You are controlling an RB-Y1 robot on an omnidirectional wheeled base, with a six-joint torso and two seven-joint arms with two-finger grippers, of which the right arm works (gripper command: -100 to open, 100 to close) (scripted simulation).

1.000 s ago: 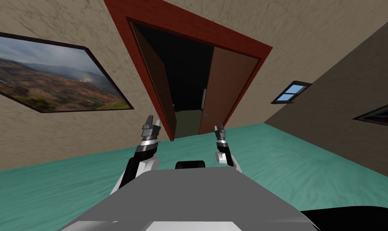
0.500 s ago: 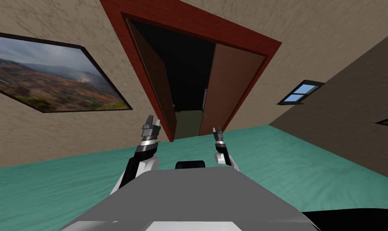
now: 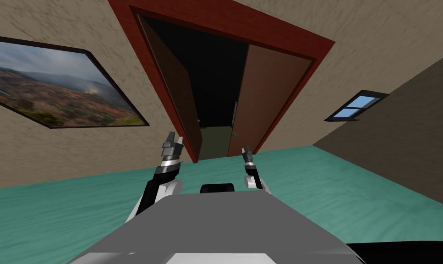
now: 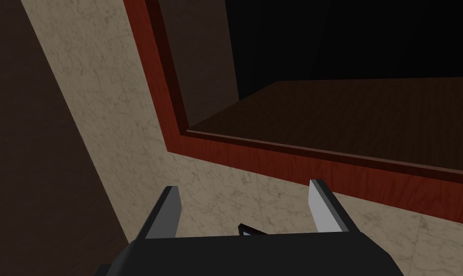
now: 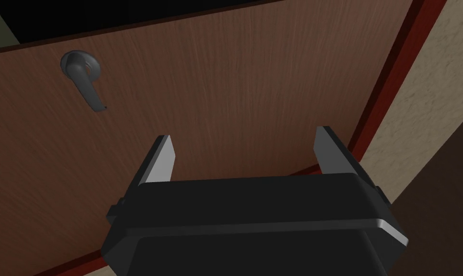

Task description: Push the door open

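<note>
The door [image 5: 235,72] stands ahead of the right gripper [image 5: 243,134], fingers wide apart, lever handle [image 5: 84,79] nearby; the left gripper [image 4: 245,186], equally wide, faces the red frame [image 4: 273,158].

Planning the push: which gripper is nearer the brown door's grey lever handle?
Right. The right gripper faces the brown door, grey lever handle beside one finger; the left gripper points at the red frame on the opposite side.

Landscape painting [image 3: 55,89]; small window [image 3: 357,107]; teal floor [image 3: 344,183]
</note>
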